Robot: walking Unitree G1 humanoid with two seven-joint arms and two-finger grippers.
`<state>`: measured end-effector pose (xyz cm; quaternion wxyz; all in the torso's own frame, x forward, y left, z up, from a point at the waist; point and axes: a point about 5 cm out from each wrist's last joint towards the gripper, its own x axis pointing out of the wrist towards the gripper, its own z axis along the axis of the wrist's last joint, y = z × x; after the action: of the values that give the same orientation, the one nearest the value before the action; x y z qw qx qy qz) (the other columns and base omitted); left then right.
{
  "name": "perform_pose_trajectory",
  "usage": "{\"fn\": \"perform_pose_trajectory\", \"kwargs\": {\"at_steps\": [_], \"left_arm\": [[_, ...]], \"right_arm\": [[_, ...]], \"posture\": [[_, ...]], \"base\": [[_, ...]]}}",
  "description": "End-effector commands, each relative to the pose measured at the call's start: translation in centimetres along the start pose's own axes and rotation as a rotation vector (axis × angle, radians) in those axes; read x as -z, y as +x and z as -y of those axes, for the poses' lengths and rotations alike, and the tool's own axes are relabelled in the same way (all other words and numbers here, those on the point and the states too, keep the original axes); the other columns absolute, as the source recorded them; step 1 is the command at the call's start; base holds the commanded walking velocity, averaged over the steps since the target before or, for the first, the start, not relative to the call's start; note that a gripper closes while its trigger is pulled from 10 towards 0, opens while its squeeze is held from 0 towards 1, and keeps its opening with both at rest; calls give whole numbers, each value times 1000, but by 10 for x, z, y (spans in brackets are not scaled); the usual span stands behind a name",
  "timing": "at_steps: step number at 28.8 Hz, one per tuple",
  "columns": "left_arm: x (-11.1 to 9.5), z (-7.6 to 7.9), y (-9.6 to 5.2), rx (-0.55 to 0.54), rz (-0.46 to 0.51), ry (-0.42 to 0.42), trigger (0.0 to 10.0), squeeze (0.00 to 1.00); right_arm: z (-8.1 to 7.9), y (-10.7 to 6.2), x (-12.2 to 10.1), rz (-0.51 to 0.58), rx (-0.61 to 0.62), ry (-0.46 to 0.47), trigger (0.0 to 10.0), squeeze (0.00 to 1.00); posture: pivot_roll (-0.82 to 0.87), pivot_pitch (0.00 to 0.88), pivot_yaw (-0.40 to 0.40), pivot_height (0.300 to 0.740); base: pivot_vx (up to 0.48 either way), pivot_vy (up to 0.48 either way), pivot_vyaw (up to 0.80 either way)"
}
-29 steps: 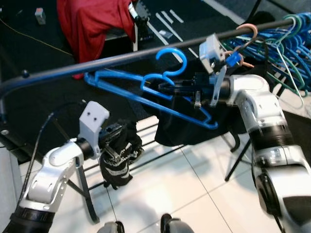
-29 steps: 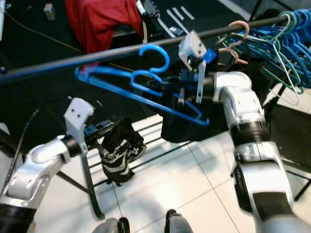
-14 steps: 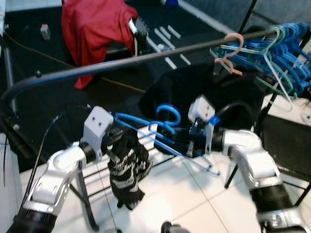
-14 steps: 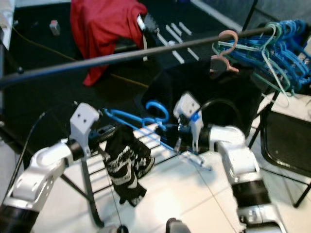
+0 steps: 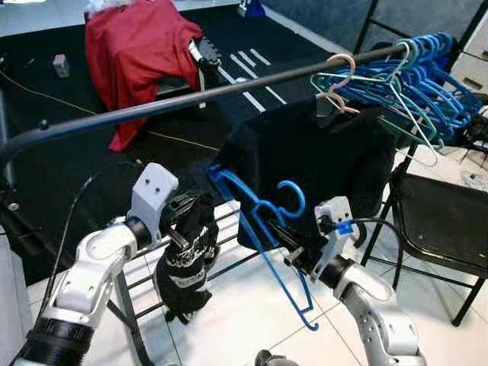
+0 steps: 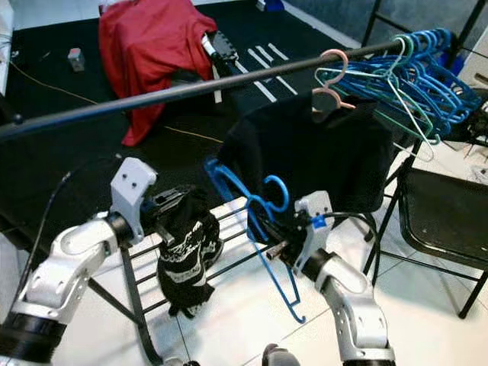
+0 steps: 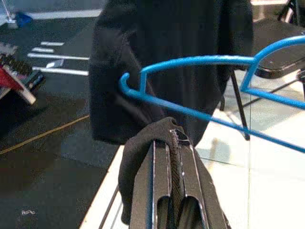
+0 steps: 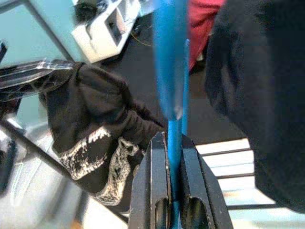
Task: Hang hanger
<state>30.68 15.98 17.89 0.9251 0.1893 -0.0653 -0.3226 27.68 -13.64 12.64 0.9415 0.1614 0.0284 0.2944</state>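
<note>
— Where is the blue plastic hanger (image 5: 263, 229) now?

— Low, well below the black clothes rail (image 5: 191, 99), tilted on end in front of the hanging black shirt (image 5: 320, 164). Our right gripper (image 5: 293, 252) has its fingers clamped on it just under the hook.

— How do we expect it to handle?

— We judge it light and stiff, though thin enough to flex, and smooth plastic may twist in a pinch. Near the neck is the sensible hold, since it leaves the hook free for the rail.

— And our left side?

— The left gripper (image 5: 180, 226) has its fingers closed on a black patterned garment (image 5: 185, 263), which droops limp beside the hanger.

— What else is around?

— A bunch of blue and green hangers (image 5: 415, 84) crowds the rail's far right end; a red cloth (image 5: 137, 46) covers something behind it; a black folding chair (image 5: 442, 221) stands at the right.
</note>
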Motion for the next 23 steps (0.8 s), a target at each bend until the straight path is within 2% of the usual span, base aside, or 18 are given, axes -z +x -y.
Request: {"fn": "perform_pose_trajectory", "kwargs": {"at_steps": [1, 2, 3, 4, 6, 7, 10, 11, 13, 14, 15, 16, 17, 19, 20, 21, 22, 23], "left_arm": [[-3, 2, 1, 45, 13, 63, 0, 0], [-3, 4, 0, 99, 8, 139, 0, 0], [-3, 4, 0, 99, 8, 139, 0, 0], [-1, 7, -2, 158, 4, 199, 0, 0], [-1, 7, -2, 158, 4, 199, 0, 0], [3, 10, -4, 200, -15, 248, 0, 0], [3, 10, -4, 200, -15, 248, 0, 0], [10, 13, -6, 231, -38, 295, 0, 0], [10, 13, -6, 231, -38, 295, 0, 0], [15, 13, -7, 238, -60, 348, 0, 0], [15, 13, -7, 238, -60, 348, 0, 0], [18, 11, -6, 232, -76, 392, 0, 0], [21, 10, -5, 218, -82, 412, 0, 0], [21, 10, -5, 218, -82, 412, 0, 0], [21, 8, -3, 201, -70, 401, 0, 0], [21, 8, -3, 201, -70, 401, 0, 0], [19, 7, -1, 177, -54, 378, 0, 0], [19, 7, -1, 177, -54, 378, 0, 0]], "right_arm": [[-1, 0, -3, 26, 19, 55, 0, 0], [-7, 6, -9, 80, 9, 139, 0, 0], [-7, 6, -9, 80, 9, 139, 0, 0], [-15, 11, -18, 132, -23, 211, 0, 0], [-15, 11, -18, 132, -23, 211, 0, 0], [-22, 15, -25, 175, -67, 289, 0, 0], [-22, 15, -25, 175, -67, 289, 0, 0], [-30, 17, -28, 199, -113, 399, 0, 0], [-30, 17, -28, 199, -113, 399, 0, 0], [-38, 19, -27, 209, -150, 542, 0, 0], [-38, 19, -27, 209, -150, 542, 0, 0], [-45, 20, -26, 214, -162, 679, 0, 0], [-46, 21, -26, 211, -142, 709, 0, 0], [-46, 21, -26, 211, -142, 709, 0, 0], [-44, 23, -24, 193, -102, 668, 0, 0], [-44, 23, -24, 193, -102, 668, 0, 0], [-41, 23, -21, 146, -99, 620, 0, 0], [-41, 23, -21, 146, -99, 620, 0, 0]], "posture": [[-104, 143, 10, 740], [-104, 143, 11, 740], [-104, 143, 11, 740], [-99, 142, 13, 740], [-99, 142, 13, 740], [-101, 141, 15, 740], [-101, 141, 15, 740], [-104, 141, 16, 740], [-104, 141, 16, 740], [-101, 141, 8, 740], [-101, 141, 8, 740], [-99, 141, 3, 740], [-96, 141, 2, 740], [-96, 141, 2, 740], [-97, 140, 4, 740], [-97, 140, 4, 740], [-96, 138, 7, 740], [-96, 138, 7, 740]], "base": [[0, 0, 0], [0, 0, 0], [0, 0, 0], [0, 0, 0], [0, 0, 0], [0, 0, 0], [0, 0, 0], [0, 0, 0], [0, 0, 0], [0, 0, 0], [0, 0, 0], [0, 0, 0], [0, 0, 0], [0, 0, 0], [0, 0, 0], [0, 0, 0], [0, 0, 0], [0, 0, 0]]}}
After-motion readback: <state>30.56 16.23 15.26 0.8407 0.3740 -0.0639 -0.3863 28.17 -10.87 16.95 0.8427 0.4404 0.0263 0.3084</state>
